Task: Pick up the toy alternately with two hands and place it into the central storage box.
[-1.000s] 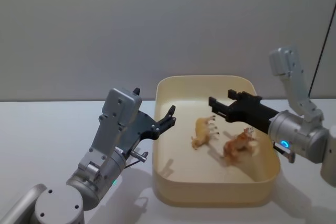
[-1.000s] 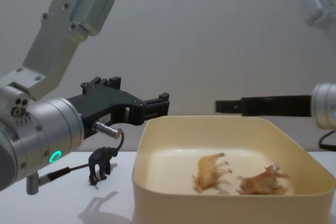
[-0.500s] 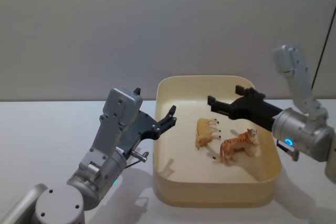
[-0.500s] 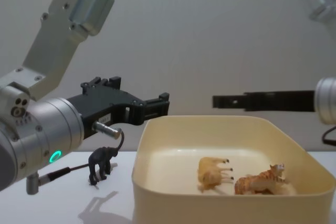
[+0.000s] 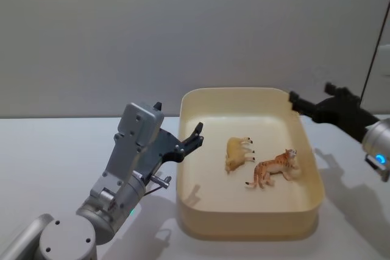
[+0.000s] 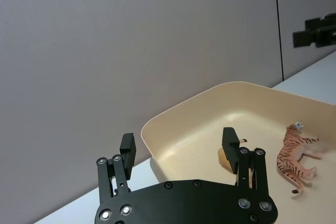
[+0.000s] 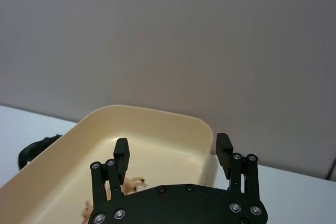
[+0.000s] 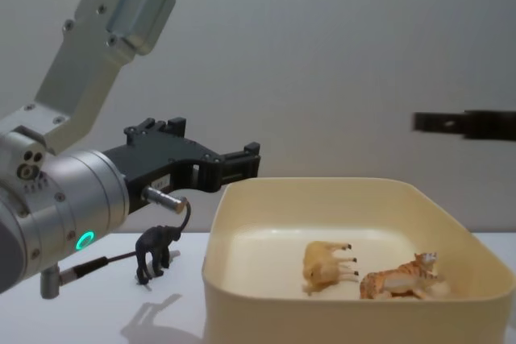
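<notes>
Done so far: two animal figures lie inside the central storage box [image 5: 247,226], a striped tiger [image 5: 272,168] and, just beside it, a tan animal [image 5: 238,153], possibly a lion, though the species is hard to tell.
Left to do: one black ape figure [image 8: 156,250] stands on the desk [image 5: 49,150] outside the box, near its left wall; I judge the task mostly done, with this one pick remaining.
Left tool [image 6: 178,142]: raised just beside the box's left rim, fingers spread wide, gripping nothing; in the chest view the ape stands on the desk below it, so this arm looks best placed for it.
Right tool [image 7: 173,146]: up in the air by the box's far right corner, fingers wide apart and empty.
Box: cream-yellow plastic, smooth glossy walls, rounded corners, a deep rectangle far bigger than the toys.
Tiger: hard moulded plastic, orange with dark stripes, lying on its side, legs sticking out.
Tan animal: same rigid plastic, matte, on its side, thin legs pointing toward the tiger.
Ape: small, dark, upright on all fours, narrow limbs that offer little to pinch.
Desk: flat, white, smooth.
</notes>
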Controlling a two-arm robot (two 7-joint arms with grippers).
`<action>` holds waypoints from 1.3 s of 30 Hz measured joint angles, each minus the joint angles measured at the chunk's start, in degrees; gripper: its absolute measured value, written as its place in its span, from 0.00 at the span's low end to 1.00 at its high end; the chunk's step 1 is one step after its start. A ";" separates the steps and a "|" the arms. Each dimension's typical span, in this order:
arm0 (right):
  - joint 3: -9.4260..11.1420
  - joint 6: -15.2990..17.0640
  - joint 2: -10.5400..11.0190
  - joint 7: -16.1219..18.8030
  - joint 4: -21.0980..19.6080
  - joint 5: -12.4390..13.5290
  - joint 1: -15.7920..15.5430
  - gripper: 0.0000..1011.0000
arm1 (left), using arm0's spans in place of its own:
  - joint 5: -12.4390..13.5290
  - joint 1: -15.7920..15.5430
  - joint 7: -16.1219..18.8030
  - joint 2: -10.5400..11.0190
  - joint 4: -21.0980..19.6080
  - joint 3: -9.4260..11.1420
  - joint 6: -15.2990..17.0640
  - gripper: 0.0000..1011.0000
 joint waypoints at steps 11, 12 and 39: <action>3.65 -2.67 3.37 -3.57 -2.88 3.17 -2.85 0.99 | -0.18 -0.32 -0.53 -0.15 0.11 -0.15 0.49 0.99; 3.95 -2.90 3.64 -3.90 -3.13 3.47 -3.08 0.99 | -0.28 -0.40 -0.65 -0.19 0.14 -0.20 0.65 0.99; 6.04 -4.42 5.60 -5.94 -4.80 5.32 -4.73 0.99 | -5.12 -6.78 1.87 -3.14 5.22 -3.51 19.76 0.99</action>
